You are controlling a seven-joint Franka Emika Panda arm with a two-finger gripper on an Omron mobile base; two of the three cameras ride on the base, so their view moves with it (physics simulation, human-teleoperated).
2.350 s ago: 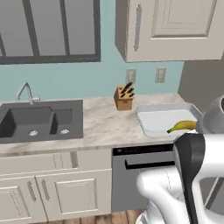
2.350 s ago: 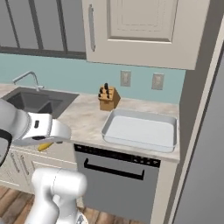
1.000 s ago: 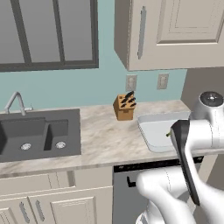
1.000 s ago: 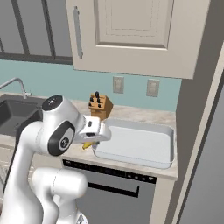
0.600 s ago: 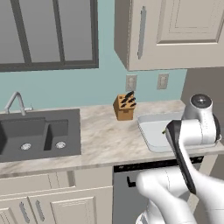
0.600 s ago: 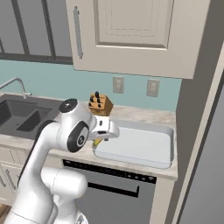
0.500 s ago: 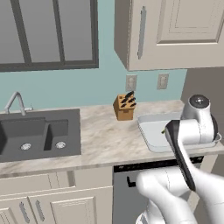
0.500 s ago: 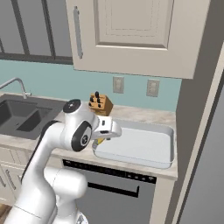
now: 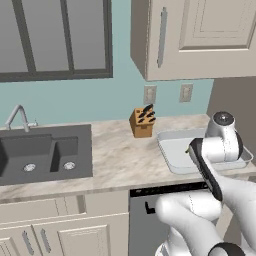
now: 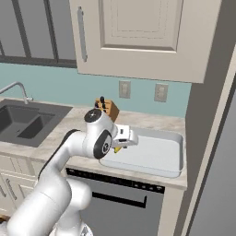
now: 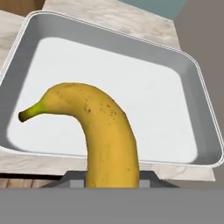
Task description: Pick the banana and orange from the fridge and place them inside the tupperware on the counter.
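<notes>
Gripper (image 10: 120,146) jaws clenched on the banana (image 11: 97,128), held just above the tupperware (image 11: 199,83) near its rim at 6 o'clock in hand view. Tupperware sits on counter (image 9: 117,160), knife block (image 9: 141,121) at approx. 10 o'clock from it.
</notes>
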